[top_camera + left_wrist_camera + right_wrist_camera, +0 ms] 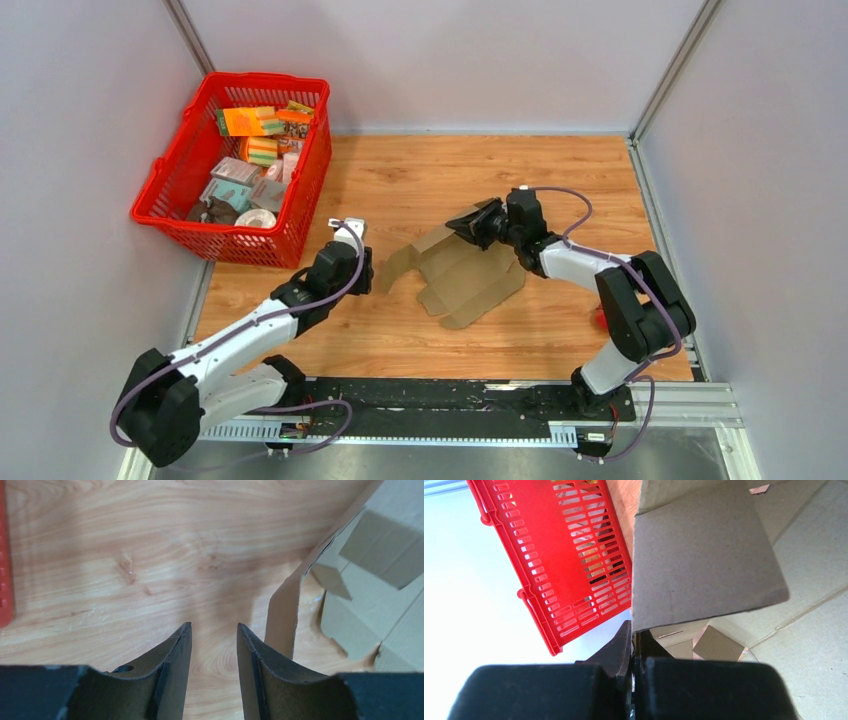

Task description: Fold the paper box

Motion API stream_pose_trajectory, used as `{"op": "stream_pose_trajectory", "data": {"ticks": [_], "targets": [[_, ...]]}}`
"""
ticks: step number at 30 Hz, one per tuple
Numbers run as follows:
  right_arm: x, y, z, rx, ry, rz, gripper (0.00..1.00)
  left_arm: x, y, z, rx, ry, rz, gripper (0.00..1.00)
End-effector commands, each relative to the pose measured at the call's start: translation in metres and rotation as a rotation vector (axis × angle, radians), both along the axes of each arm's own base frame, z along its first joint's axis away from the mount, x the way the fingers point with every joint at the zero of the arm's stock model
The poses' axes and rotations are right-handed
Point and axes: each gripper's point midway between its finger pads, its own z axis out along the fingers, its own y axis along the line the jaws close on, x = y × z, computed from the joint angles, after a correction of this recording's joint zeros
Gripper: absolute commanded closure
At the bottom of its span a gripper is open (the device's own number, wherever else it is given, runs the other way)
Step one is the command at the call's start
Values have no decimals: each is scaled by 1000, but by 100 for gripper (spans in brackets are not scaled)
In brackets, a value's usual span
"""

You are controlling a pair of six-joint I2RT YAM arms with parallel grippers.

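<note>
A top view is showing a wooden table (420,180) with two robot arms reaching in from the 6 o'clock edge. One paper box (462,280), a plain brown die-cut cardboard sheet, is lying near the middle of the table, slightly toward 4 o'clock, and it is mostly spread open rather than forming a carton. The right gripper (472,226) is working at the sheet's 12 o'clock edge; in its wrist view, its jaws (632,632) are pressing tightly together on the edge of one flap and lifting that panel above the rest of the sheet. The left gripper (360,270) is hovering just beside the sheet's 9 o'clock side with its jaws (212,630) parted and gripping nothing, only bare wood showing between them; a narrow flap is standing up just to the 3 o'clock side of its fingers. Judging from this, the folding is looking early: a couple of flaps are rising, but no walls are meeting, no tabs are appearing tucked, and nearly all the creasing and closing seems to be remaining. Counting: one cardboard sheet, two arms, two grippers, and one red mesh basket (262,80) sitting at 10 o'clock, well apart from the sheet. The basket is holding a heap of colourful packets (250,150), roughly eight or more, too jumbled to count exactly.
</note>
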Motion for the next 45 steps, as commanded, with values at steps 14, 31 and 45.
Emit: {"op": "stream_pose_trajectory", "data": {"ticks": [14,31,45], "targets": [[16,8,21,57,-85,43,100,8,-100,21,-98,-41,-469,58],[12,5,-2,-37,-184,96,97,17,-117,2,-34,-31,-386,54],[6,-15,-39,-132,-221,98,96,10,-119,-15,-104,-57,-309,54]]}}
